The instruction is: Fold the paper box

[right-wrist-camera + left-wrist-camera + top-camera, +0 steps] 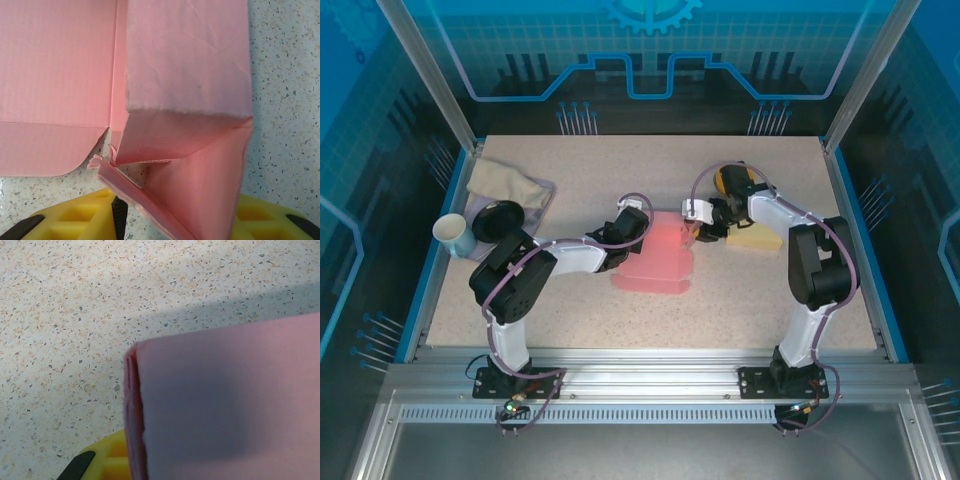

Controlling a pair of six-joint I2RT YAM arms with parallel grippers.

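The fold is at the wall-raising step. The paper box (pixel 655 262) lies mostly flat on the desk (pixel 750 300) between the two grippers, with one side panel (pixel 187 55) stood up just ahead of the right gripper (pixel 699 226). That gripper is part open, its yellow fingers (pixel 75 220) astride the panel and its corner flap (pixel 200 185), not pinching. The left gripper (pixel 636 224) meets a doubled-over flap (pixel 225 405) at the box's opposite edge; whether it clamps, I cannot tell. Next, I judge, the corner flap needs tucking inward with the wall held upright. A beige block (pixel 756 238) crowds the right gripper's outer side; bare desk opens behind both grippers.
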